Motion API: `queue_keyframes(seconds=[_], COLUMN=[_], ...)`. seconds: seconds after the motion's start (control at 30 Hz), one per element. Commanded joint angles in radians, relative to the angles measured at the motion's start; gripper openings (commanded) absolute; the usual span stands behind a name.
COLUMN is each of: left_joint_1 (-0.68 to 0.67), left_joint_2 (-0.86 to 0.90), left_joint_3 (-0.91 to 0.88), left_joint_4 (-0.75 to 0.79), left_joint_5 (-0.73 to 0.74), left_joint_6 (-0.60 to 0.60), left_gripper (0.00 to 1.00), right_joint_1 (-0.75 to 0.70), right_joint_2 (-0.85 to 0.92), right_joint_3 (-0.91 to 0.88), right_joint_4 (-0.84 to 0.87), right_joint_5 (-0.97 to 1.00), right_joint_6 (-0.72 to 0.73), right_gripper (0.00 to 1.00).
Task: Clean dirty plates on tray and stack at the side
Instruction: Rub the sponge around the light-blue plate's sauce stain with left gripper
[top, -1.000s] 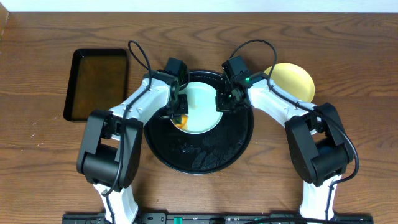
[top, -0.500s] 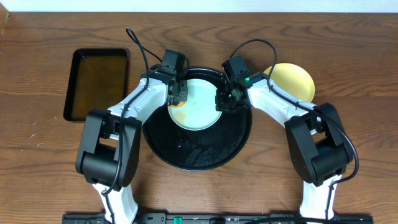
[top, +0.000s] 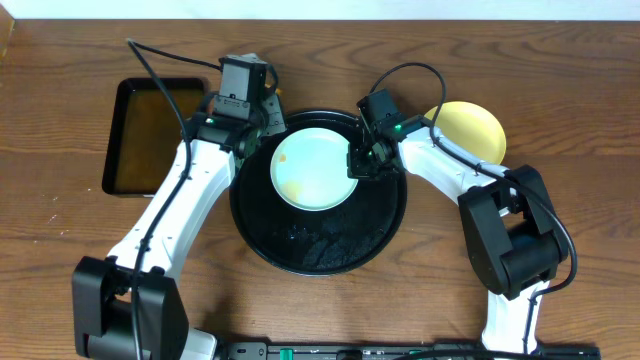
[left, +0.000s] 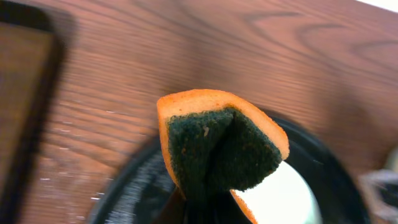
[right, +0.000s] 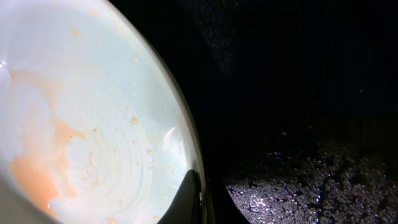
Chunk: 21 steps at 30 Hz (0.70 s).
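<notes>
At the upper left of the overhead view lies a rectangular black tray (top: 155, 135) with a brownish inside. Just right of it the left gripper (top: 265, 122) hangs over the upper-left rim of the round black tray (top: 320, 250), clenched on a folded sponge (left: 217, 146). The sponge is hard to make out from above. In the left wrist view it is plain, with its orange back outward, the green scouring face folded inward, and the fold rising toward the top of the frame. The fingers below it are almost cut off by the bottom edge. A mint plate (top: 315, 170) lies flat and face up in the upper half of the round tray. Being round, it has no long axis, and its orange-brown smear (top: 288, 190) sits at its lower left. The right gripper (top: 358, 165) is clamped on the plate's right rim. The right wrist view shows two dark fingertips (right: 189, 199) there, with the plate cut off at the left edge. At the upper right, on the table, lies a yellow plate (top: 470, 130), its left edge hidden by the right arm.
</notes>
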Motion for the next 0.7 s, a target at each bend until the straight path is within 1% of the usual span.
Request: queue_keyframes(seconds=[0.0, 0.07, 0.2, 0.27, 0.4, 0.53, 0.67], left_joint_1=[-0.005, -0.013, -0.031, -0.037, -0.037, -0.038, -0.036], left_joint_2=[0.038, 0.072, 0.174, 0.231, 0.333, 0.396, 0.435], left_joint_3=[-0.004, -0.005, -0.005, -0.005, -0.005, -0.005, -0.005], left_joint_4=[-0.024, -0.036, -0.045, -0.045, -0.045, -0.040, -0.038], left_joint_5=[0.191, 0.230, 0.242, 0.274, 0.382, 0.494, 0.492], left_joint_6=[-0.018, -0.018, -0.050, -0.058, -0.060, -0.091, -0.091], left_gripper=[0.07, 0.07, 0.07, 0.07, 0.07, 0.07, 0.08], right_joint_1=[-0.013, -0.013, -0.013, -0.013, -0.013, -0.013, -0.013], right_joint_2=[0.042, 0.042, 0.042, 0.042, 0.042, 0.042, 0.042], right_joint_3=[-0.024, -0.024, -0.024, -0.024, -0.024, -0.024, -0.024], right_joint_4=[-0.022, -0.022, -0.023, -0.023, -0.023, -0.023, -0.023], right_joint_5=[0.102, 0.102, 0.102, 0.102, 0.102, 0.102, 0.102], right_joint_6=[-0.005, -0.005, -0.005, -0.005, -0.005, -0.004, -0.005], right_gripper=[0.01, 0.01, 0.01, 0.01, 0.01, 0.01, 0.01])
